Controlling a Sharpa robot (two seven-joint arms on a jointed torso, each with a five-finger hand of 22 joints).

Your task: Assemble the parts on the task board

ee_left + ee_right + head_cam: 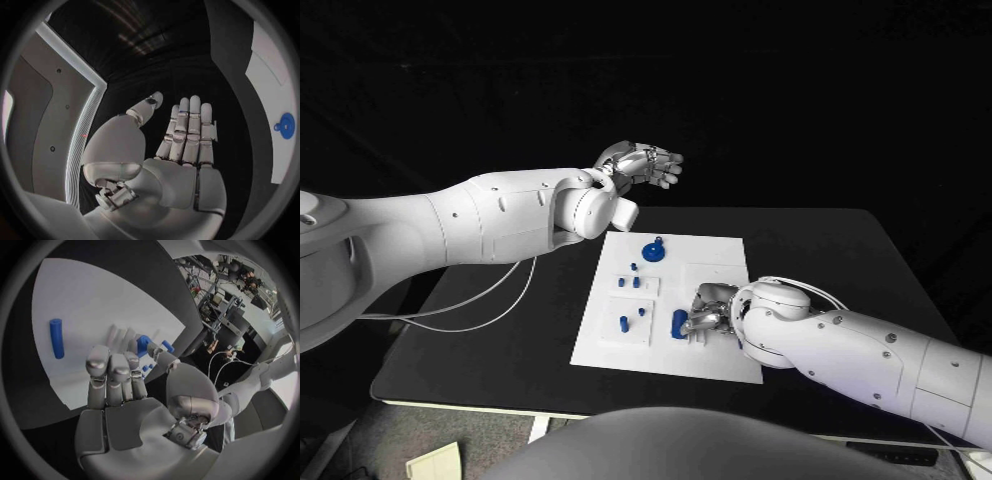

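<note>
The white task board [708, 258] lies in the middle of the black table. On it are a round blue part [653, 250], a few small blue parts [638, 283] and a longer blue cylinder [679, 322]. My right hand [713, 309] is low over the board's near right part, just right of that cylinder. In the right wrist view its fingers [112, 371] are bent towards the thumb, with the cylinder between fingertips and thumb; another blue cylinder [56, 338] lies apart from them, and two blue parts [145, 344] sit by the thumb. My left hand [642, 163] is raised beyond the board's far edge, fingers [189, 127] straight and empty.
The black table [488, 340] reaches well past the board on every side. A white cable [470, 304] hangs from my left arm over the table's left part. The left wrist view catches a strip of the board [270, 75] with the round blue part [286, 125].
</note>
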